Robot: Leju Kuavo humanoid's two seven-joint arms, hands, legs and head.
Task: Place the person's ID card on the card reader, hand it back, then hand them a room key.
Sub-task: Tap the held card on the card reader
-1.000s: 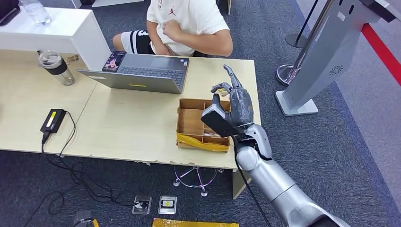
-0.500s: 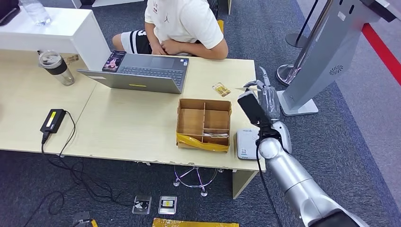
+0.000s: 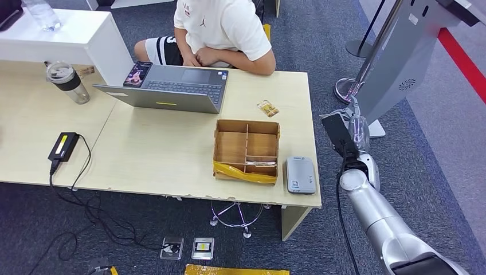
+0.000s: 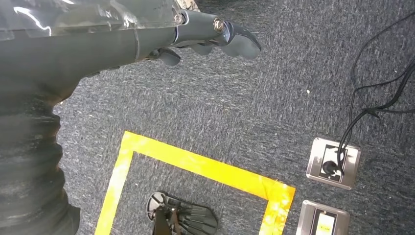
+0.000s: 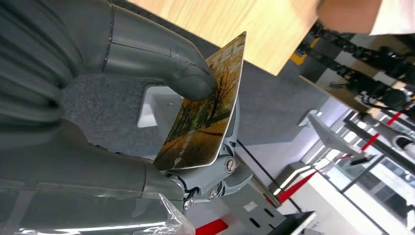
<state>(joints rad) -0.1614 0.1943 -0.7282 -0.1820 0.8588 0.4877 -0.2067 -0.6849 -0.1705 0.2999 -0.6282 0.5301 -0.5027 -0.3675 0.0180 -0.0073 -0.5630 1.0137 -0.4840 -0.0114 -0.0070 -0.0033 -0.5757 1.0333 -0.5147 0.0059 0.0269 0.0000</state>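
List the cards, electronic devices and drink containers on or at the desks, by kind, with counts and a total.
Cards: 2 — card on the desk, card pinched in the right hand
Electronics: 4 — laptop, card reader, power adapter, phone
Drink containers: 2 — tumbler, bottle
Total: 8

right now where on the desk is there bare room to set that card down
Widest bare patch: the desk between the laptop and the divided cardboard box. A smaller strip lies between the laptop and the small card near the person. The right front corner is crowded: the grey card reader sits beside the box. The right hand pinches the orange card off the desk's right side.
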